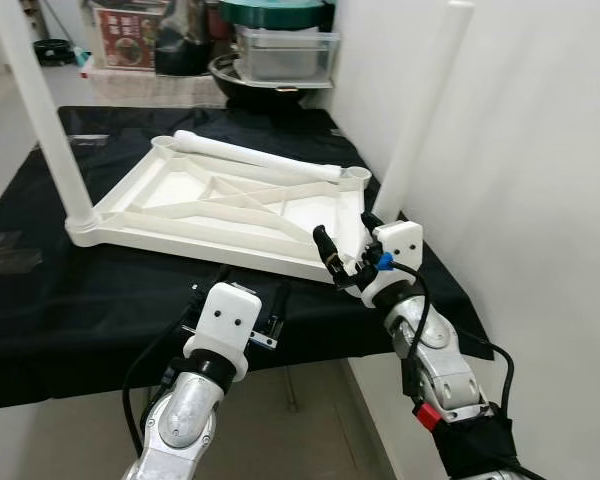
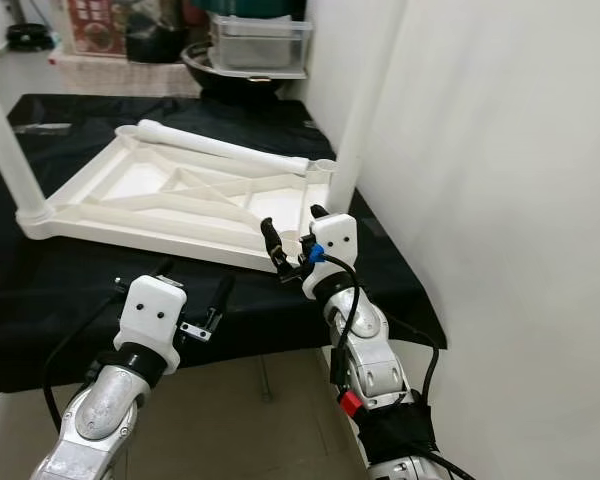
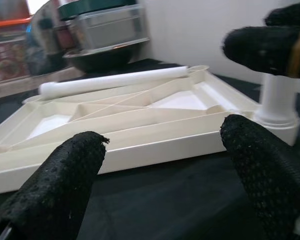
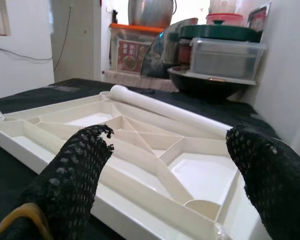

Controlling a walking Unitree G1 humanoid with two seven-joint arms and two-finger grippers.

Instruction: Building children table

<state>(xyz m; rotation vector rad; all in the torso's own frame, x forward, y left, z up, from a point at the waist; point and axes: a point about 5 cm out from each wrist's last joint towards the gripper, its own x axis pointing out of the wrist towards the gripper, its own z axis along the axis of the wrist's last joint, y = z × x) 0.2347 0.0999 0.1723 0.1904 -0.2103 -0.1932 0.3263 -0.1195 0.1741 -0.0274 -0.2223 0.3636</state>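
A white children's table top (image 1: pixel 230 205) lies upside down on the black cloth. One white leg (image 1: pixel 42 125) stands in its near left corner and another leg (image 1: pixel 420 120) in its near right corner. A third, loose leg (image 1: pixel 255 157) lies across the far edge. My right gripper (image 1: pixel 348 240) is open and empty, hovering at the near right corner beside that leg's base (image 3: pixel 277 100). My left gripper (image 1: pixel 242 288) is open and empty too, well above the cloth just in front of the top's near edge (image 3: pixel 155 150). The right wrist view looks over the ribbed underside (image 4: pixel 140 150).
The black-covered table (image 1: pixel 70 310) ends just before my arms. A white wall (image 1: pixel 540 200) runs close along the right. At the back stand a clear plastic box (image 1: pixel 285 55), a dark bowl (image 1: pixel 250 85) and a red printed box (image 1: pixel 125 38).
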